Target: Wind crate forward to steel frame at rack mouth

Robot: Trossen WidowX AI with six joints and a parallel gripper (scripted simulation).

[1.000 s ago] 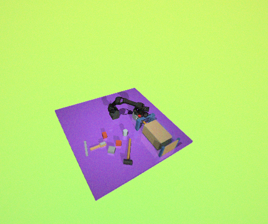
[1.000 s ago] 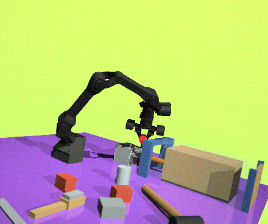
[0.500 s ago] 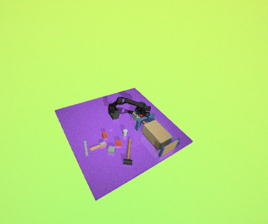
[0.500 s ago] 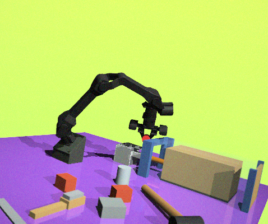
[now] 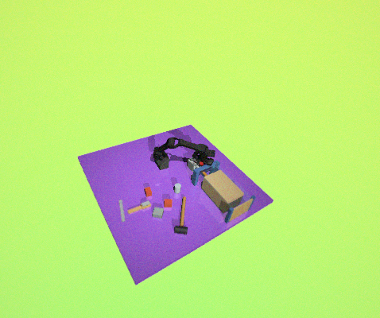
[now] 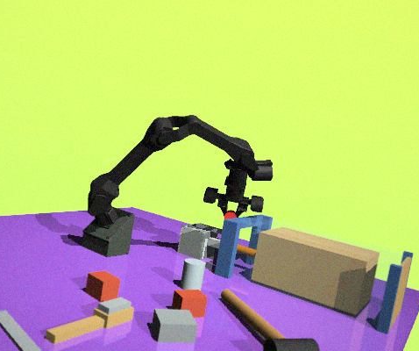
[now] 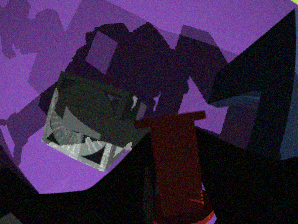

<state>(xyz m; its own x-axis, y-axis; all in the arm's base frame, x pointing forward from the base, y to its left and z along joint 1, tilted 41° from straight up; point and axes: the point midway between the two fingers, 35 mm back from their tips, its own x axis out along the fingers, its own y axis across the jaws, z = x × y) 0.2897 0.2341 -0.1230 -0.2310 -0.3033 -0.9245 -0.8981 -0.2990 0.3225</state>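
Note:
My gripper [image 6: 230, 212] [image 5: 202, 160] is shut on the red knob of the winch handle [image 6: 230, 216] [image 7: 177, 171]. It points straight down, just above and beside the grey winch [image 6: 194, 240] [image 5: 193, 163] [image 7: 79, 129]. The blue steel frame [image 6: 227, 252] [image 5: 195, 176] stands right of the winch. An orange strap [image 6: 245, 251] runs through it to the tan crate [image 6: 309, 263] [image 5: 222, 190]. The crate sits flat, with its front close behind the frame. I cannot tell whether they touch. The handle's lower part shows between my fingers.
A mallet [image 6: 248, 316] [image 5: 183, 216] lies in front of the crate. Two orange cubes [image 6: 102, 285] [image 6: 189, 302], a white cylinder [image 6: 193, 273], a grey block [image 6: 174, 325], a wooden block with a grey cap [image 6: 88, 324] and a grey bar [image 6: 13, 329] lie scattered. The rack's back panel [image 6: 398, 287] stands at the right edge.

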